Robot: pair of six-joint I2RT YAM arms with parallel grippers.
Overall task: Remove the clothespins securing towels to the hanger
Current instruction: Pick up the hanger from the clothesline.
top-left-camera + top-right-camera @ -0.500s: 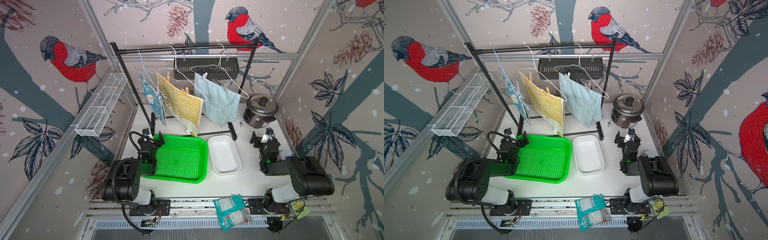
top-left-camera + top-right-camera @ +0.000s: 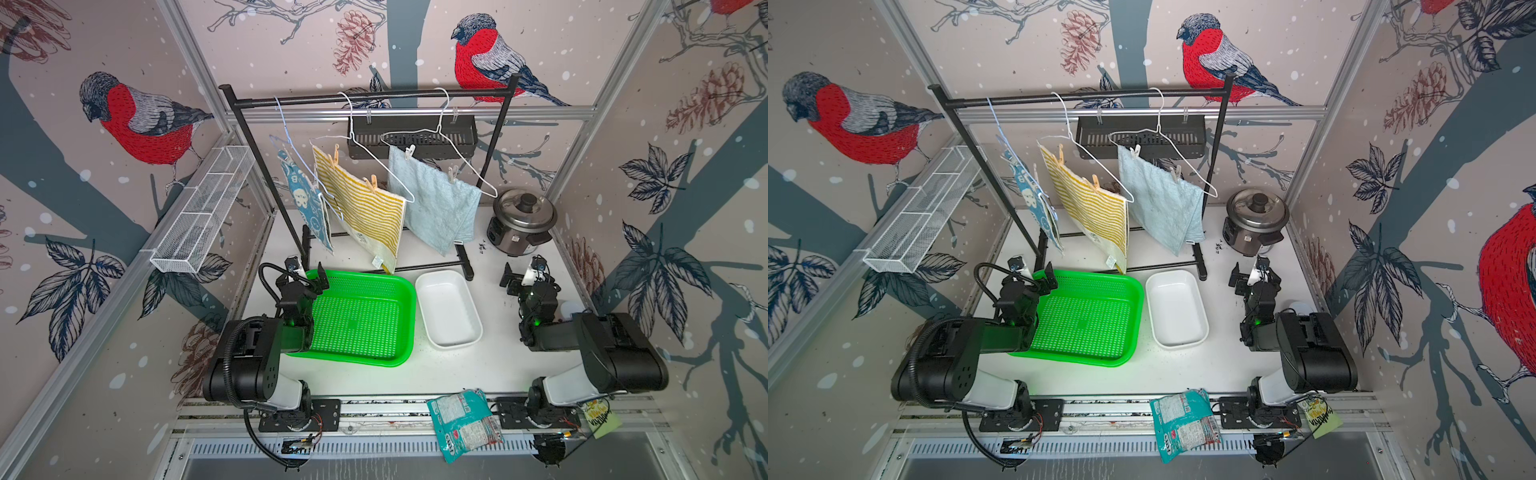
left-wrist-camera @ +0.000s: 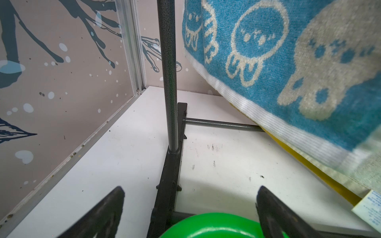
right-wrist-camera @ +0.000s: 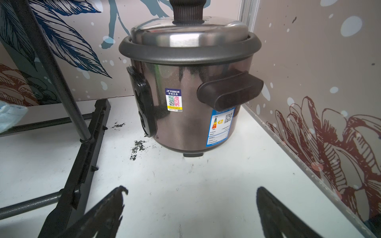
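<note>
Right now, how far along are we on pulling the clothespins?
Done: nothing visible; green basket and white tray are empty. In hand: nothing; left gripper and right gripper sit open and low. Left: wooden clothespins on the striped towel, pale clothespins on the light-blue towel; the teal towel pins aren't discernible.

A: Finish of the rack post (image 3: pixel 168 72)?
B: Metal, dark grey, pebbled matt coat.
A: The teal towel (image 3: pixel 288 61)?
B: Woven cloth, coarse loops; the light-blue towel (image 2: pixel 436 203) is fluffier terry, the striped towel (image 2: pixel 365 208) flatter weave.
A: Pins?
B: The wooden clothespins (image 2: pixel 372 183) tan, unpainted; the plastic clothespins (image 2: pixel 409 152) pale, smooth.
A: The rice cooker (image 4: pixel 185 115)?
B: Polished steel, mirror-glossy, handles matt dark plastic; the green basket (image 2: pixel 357 320) glossy plastic
</note>
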